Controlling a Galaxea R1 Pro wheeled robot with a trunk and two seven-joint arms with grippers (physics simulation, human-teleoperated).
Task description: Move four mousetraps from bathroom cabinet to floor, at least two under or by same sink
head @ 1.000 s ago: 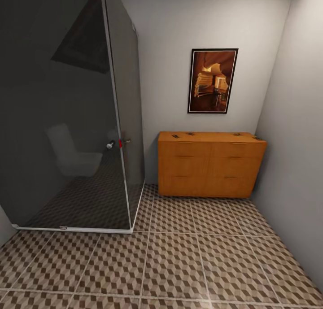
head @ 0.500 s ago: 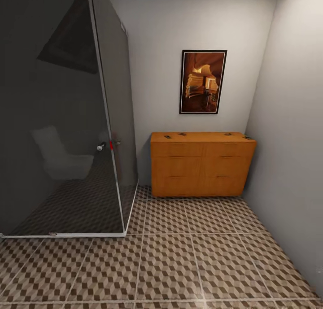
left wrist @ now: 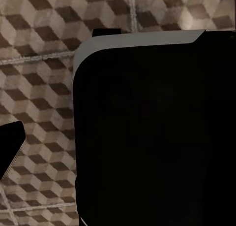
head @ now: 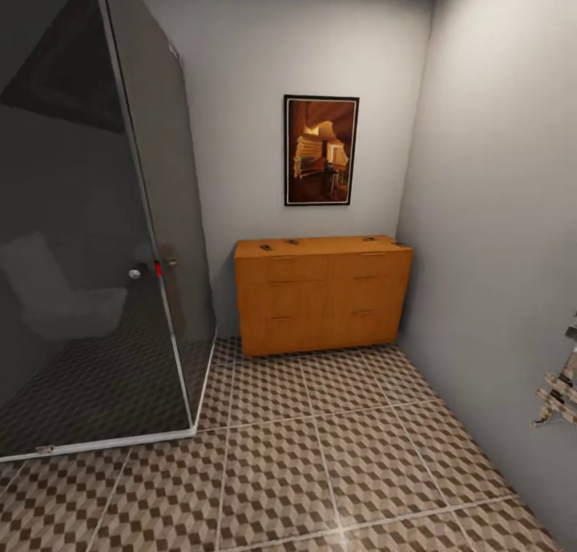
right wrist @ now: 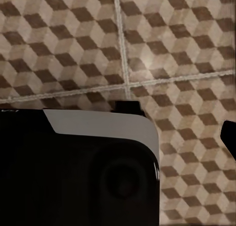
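A large black body with a pale grey rounded edge point(left wrist: 147, 132) hangs over the bathroom floor point(left wrist: 39, 63), whose brown, beige and cream cube-patterned tiles are split by pale grout lines. Another black piece point(left wrist: 10, 147) shows beside it.

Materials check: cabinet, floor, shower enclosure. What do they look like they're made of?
Cabinet: orange-brown wood, smooth satin finish going by the faint grain and even sheen; could be veneer.
Floor: large square tiles, likely ceramic, with a printed cube pattern, pale grout lines and slight gloss.
Shower enclosure: dark tinted glass that reflects the room, set in a thin pale frame.
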